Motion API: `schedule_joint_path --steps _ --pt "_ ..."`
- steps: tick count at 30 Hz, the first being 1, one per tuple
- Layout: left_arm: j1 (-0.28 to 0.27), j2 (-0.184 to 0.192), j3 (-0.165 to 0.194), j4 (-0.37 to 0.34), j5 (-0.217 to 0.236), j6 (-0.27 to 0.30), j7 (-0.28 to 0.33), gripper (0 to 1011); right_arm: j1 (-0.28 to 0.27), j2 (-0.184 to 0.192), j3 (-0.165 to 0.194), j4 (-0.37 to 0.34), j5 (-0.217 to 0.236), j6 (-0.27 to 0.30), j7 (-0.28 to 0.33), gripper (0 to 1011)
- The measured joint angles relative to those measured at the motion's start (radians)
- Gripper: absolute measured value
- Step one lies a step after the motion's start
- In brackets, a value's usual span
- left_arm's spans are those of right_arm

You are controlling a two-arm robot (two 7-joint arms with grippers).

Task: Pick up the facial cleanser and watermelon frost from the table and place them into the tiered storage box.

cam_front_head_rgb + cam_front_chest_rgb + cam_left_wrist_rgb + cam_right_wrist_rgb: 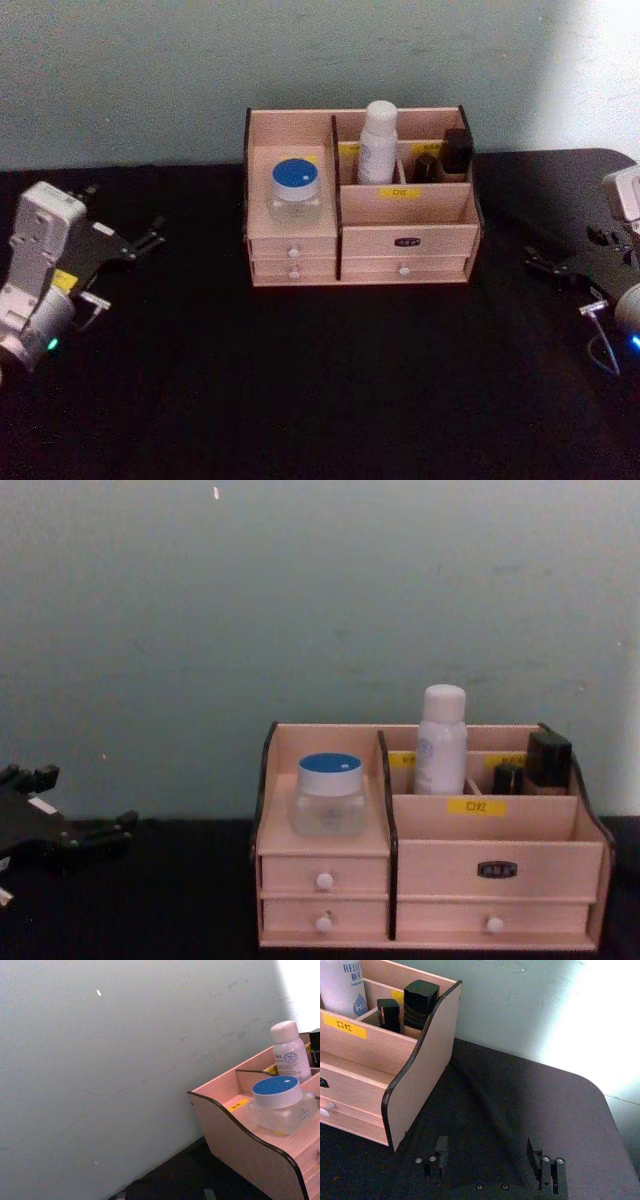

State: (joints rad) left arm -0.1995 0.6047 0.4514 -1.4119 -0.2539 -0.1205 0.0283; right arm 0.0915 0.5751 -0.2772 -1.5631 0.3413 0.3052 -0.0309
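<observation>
The tiered storage box (405,240) stands at the back middle of the black table, against the wall. A white bottle (378,142) stands upright in its rear compartment, and a clear jar with a blue lid (295,190) sits on its left tier. I cannot tell from their labels which of them is the facial cleanser or the watermelon frost. My left gripper (150,238) hovers open and empty at the table's left, apart from the box. At the right my right gripper (545,268) is also open and empty, its fingers (437,1157) over bare cloth beside the box's light side panel (422,1085).
Two dark small containers (445,155) stand in the box's rear right compartments. The pale wall (300,600) rises directly behind the box. The black table top (320,380) spreads in front of the box and to both sides; its right rear corner (590,1085) is rounded.
</observation>
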Motion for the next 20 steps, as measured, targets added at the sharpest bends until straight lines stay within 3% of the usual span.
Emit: schedule_joint_path --steps 20 --pt "0.000 0.000 0.000 0.000 0.000 0.000 0.000 1001 0.000 0.000 0.000 0.000 0.000 0.000 0.000 1003"
